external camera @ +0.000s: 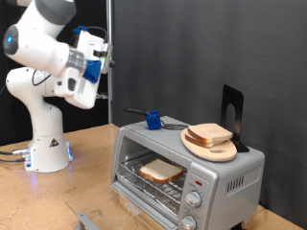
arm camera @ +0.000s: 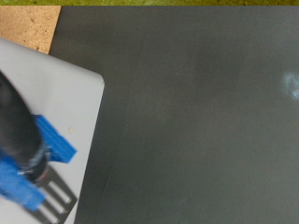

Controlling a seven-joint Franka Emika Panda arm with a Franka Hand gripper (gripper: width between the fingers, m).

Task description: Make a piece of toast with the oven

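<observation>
In the exterior view the silver oven [external camera: 226,178] stands at the lower right with two round knobs on its front. Its door looks folded down. A piece of toast [external camera: 161,171] lies flat on the wire rack inside. My gripper [external camera: 105,53] is raised high at the upper left, well away from the oven, near the black backdrop, with nothing seen between its fingers. The wrist view shows no fingers, only a corner of the oven's grey top [arm camera: 65,103] and a black-handled tool [arm camera: 42,161] lying on it.
On top of the oven sit a round wooden plate [external camera: 223,152] piled with bread slices [external camera: 209,134], the black-handled tool [external camera: 151,119] and a black stand [external camera: 233,110]. A dark backdrop [external camera: 192,57] stands behind. The arm's white base [external camera: 48,153] is on the cork table [external camera: 67,196].
</observation>
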